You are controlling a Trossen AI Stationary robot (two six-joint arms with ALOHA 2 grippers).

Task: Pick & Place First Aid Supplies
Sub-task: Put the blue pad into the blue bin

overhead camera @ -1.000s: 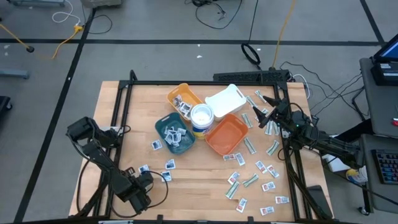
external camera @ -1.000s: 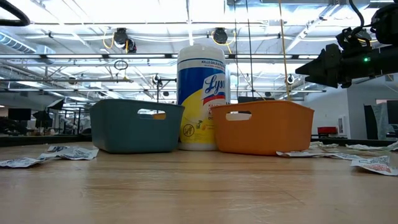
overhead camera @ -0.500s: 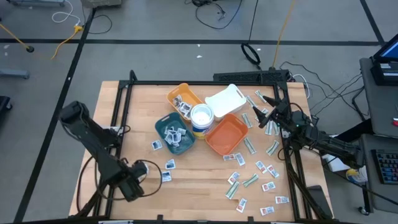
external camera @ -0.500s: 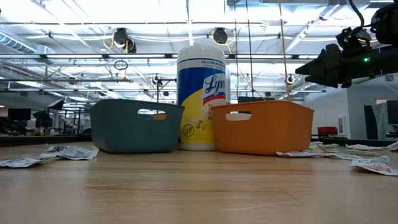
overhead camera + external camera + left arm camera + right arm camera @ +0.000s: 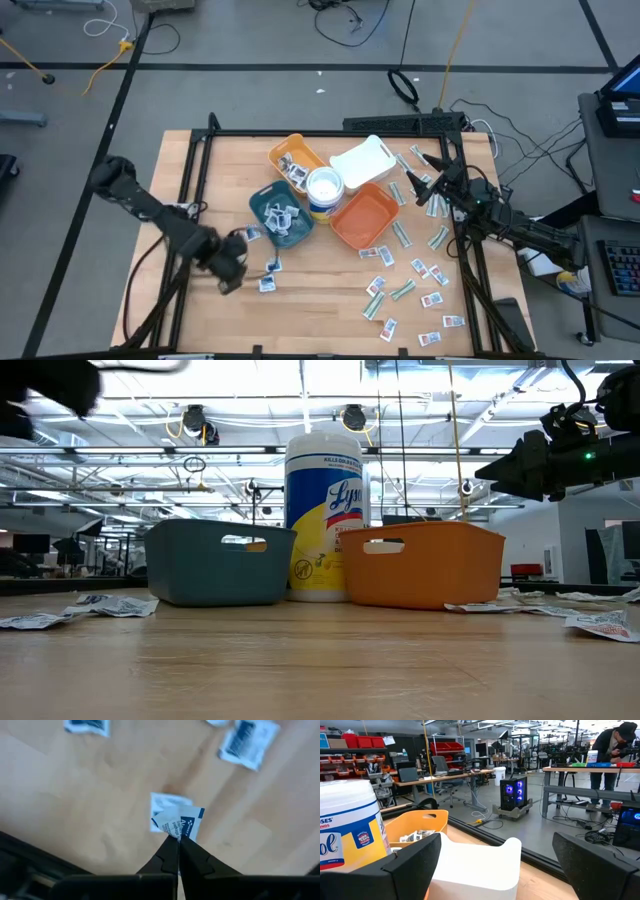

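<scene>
1. Left tool hovering above the bench, fingertips pressed together and pinching the corner of a white packet with blue print.
2. Pinched packet hanging clear of the wood, over a second packet lying flat directly beneath it.
3. Seen from overhead, left tool sitting near the bench's front left, just beside the teal tray and close to a few loose packets.
4. More blue-marked packets lying flat farther off in the left wrist view, apart from the pinched one.
5. Right tool hanging at the bench's right edge, fingers spread wide, gripping nothing.
6. White tray lying straight ahead of the right tool; orange tray and white wipes tub just past it.
7. Yellow tray standing behind the tub, holding several packets.
8. Many packets scattering over the right half of the bench: green-white strips and white ones with red marks, all lying flat.
9. A few packets resting inside the teal tray.
10. Level view showing teal tray, tub and orange tray lining up side by side, packets lying flat to either side.
11. A person bending over a far desk in the room beyond.
</scene>
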